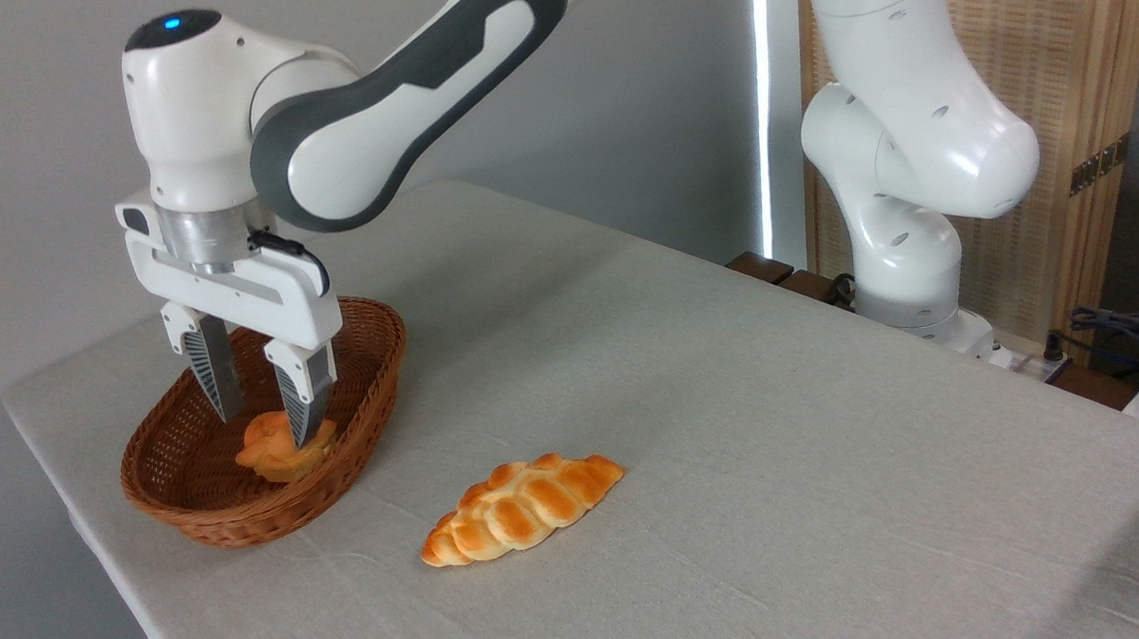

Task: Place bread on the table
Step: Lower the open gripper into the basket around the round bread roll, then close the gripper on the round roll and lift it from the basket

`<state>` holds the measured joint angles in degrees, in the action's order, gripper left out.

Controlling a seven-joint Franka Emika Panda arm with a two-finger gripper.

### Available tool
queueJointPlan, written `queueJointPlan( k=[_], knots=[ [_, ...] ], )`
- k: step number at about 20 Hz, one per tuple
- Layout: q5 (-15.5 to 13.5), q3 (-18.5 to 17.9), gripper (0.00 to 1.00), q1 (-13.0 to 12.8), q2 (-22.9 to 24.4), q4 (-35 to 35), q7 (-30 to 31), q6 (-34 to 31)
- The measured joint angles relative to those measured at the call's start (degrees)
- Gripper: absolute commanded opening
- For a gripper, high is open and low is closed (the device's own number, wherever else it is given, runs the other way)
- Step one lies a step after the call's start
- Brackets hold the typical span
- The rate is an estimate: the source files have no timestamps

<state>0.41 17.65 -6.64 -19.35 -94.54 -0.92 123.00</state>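
One bread (pixel 278 452) lies in the basket (pixel 373 373), directly under the tool (pixel 266 421), fingers apart and straddling it. Judgement: lower slightly, centre, clamp gently, lift clear of the rim before crossing to the desk (pixel 735 398).

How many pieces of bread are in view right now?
2. The small bun lies in the wicker basket, under the gripper; the braided loaf lies on the table. None looks hidden.

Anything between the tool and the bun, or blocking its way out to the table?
Nothing blocks the tool; its fingers already straddle the bun in the basket. Only the basket's raised rim stands between the bun and the table; the braided loaf lies nearby.
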Motion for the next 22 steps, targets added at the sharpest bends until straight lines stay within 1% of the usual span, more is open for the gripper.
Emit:
queueJointPlan(
  k=[2, 5, 6, 7, 8, 9, 10, 11, 12, 14, 22],
  knots=[
    [0.6, 0.0, 1.0, -0.3, -0.4, 0.0, 0.0, 0.0],
    [0.8, 0.0, 1.0, -0.8, -0.9, 0.0, 0.1, 0.0],
    [1.3, 0.0, 0.98, -1.1, -1.1, 0.0, 0.1, 0.0],
    [2.4, 0.0, 0.87, -1.4, -1.3, 0.0, 0.2, 0.0],
    [3.5, 0.0, 0.8, -1.6, -1.5, 0.0, 0.3, -0.1],
    [4.5, 0.0, 0.71, -1.8, -1.6, 0.0, 0.5, -0.3],
    [5.4, 0.0, 0.56, -2.1, -1.6, 0.0, 0.7, -0.7],
    [5.9, 0.0, 0.5, -2.2, -1.7, 0.0, 0.8, -1.0],
    [6.3, 0.0, 0.47, -2.3, -1.7, 0.0, 0.8, -1.2],
    [6.4, 0.0, 0.43, -2.3, -1.7, 0.0, 0.8, -1.2],
    [6.4, 0.0, 0.43, -2.2, -1.7, 0.0, 0.8, -1.3]
  ],
)
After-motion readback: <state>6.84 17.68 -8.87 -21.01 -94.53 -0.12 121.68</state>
